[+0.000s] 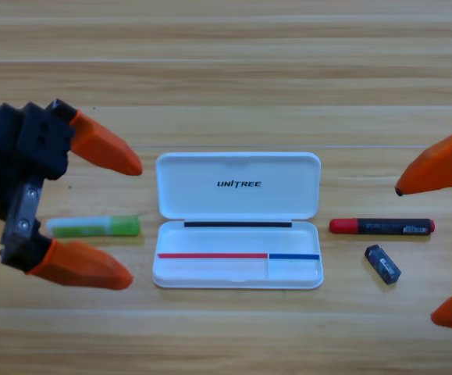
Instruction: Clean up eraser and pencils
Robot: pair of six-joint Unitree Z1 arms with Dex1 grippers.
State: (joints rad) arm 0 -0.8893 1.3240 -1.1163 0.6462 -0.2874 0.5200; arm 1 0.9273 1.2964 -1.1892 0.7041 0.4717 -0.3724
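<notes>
A short light-green marker (94, 226) with a whitish left end lies flat on the table, left of the open white case (238, 184). My left gripper (136, 223) comes in from the left edge, open, one orange jaw above that marker and one below it, apart from it. A longer red marker (381, 226) with a black barrel lies right of the case. Just below it sits the small dark eraser (382, 263), tilted. My right gripper (417, 254) shows only two orange jaw tips at the right edge, wide open, holding nothing.
The case lies open with its lid flat towards the back and its tray towards the front. Bare wooden table (226, 78) stretches behind the case and along the front edge.
</notes>
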